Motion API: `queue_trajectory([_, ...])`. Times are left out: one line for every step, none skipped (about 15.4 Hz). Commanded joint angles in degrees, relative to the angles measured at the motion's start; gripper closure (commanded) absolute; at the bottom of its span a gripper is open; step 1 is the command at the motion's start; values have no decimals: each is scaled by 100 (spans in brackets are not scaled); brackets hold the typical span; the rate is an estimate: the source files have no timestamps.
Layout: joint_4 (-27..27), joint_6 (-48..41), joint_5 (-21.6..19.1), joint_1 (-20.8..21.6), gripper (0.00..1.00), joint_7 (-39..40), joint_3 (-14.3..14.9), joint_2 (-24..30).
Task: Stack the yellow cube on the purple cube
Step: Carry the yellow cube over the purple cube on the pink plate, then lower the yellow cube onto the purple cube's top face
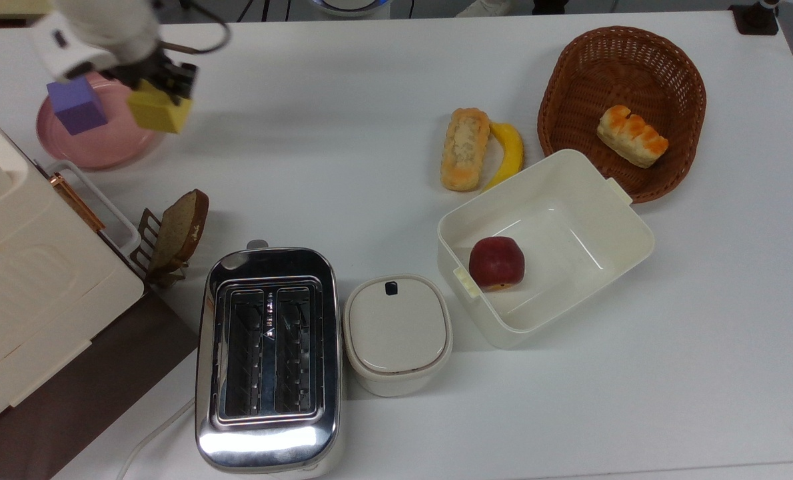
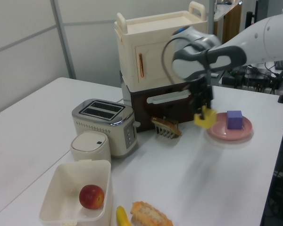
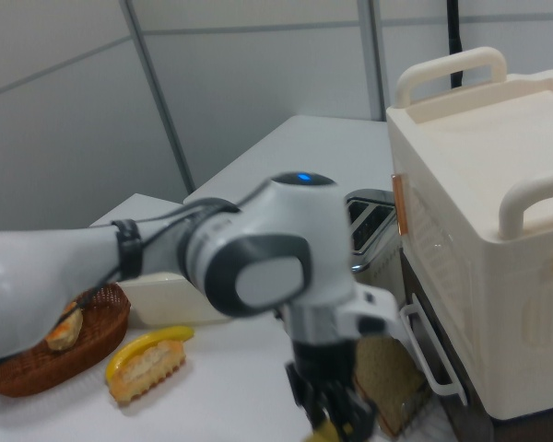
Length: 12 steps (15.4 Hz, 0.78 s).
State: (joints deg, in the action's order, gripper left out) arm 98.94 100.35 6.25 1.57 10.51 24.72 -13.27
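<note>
Cubes, two: one yellow cube [image 1: 158,112] clamped between the fingers of the claw [image 1: 163,83], held clear of the worktop [image 1: 383,80] over the right edge of the pink plate [image 1: 113,143] in the top view; one purple cube [image 1: 76,105] resting on that plate, just beside the yellow one and apart from it. Containers: one brown wicker basket [image 1: 676,67] holding one bread roll [image 1: 632,136]; one open cream box [image 1: 626,233] holding one red apple [image 1: 496,263]; one lidded cream pot [image 1: 397,333], contents hidden. Loose on the worktop: one toaster [image 1: 267,360], one long bread [image 1: 464,148] touching one banana [image 1: 510,152], one bread slice [image 1: 182,228] in a rack.

White table [image 1: 370,87] with toaster [image 1: 268,360], basket [image 1: 622,107]
</note>
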Motion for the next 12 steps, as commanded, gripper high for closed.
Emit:
queue_trajectory([38, 230, -614, -236, 100, 1161, 787, -9])
queue_trajectory([38, 327, -712, -262, 98, 1364, 989, -88])
queue_trajectory([38, 449, -739, -289, 98, 1488, 1122, -202])
queue_trajectory([47, 590, -739, -350, 97, 1567, 1175, -368])
queue_trajectory([47, 748, -739, -438, 97, 1594, 1176, -552])
queue_trajectory([47, 906, -748, -482, 97, 1586, 1176, -702])
queue_trajectory([47, 1021, -765, -517, 97, 1577, 1176, -773])
queue_trajectory([38, 1065, -800, -561, 97, 1577, 1176, -774])
queue_trajectory([29, 1066, -888, -622, 97, 1586, 1176, -765])
queue_trajectory([29, 1066, -949, -649, 97, 1612, 1184, -756])
queue_trajectory([29, 1066, -959, -649, 96, 1690, 1185, -765])
queue_trajectory([29, 1075, -967, -693, 93, 1769, 1185, -774])
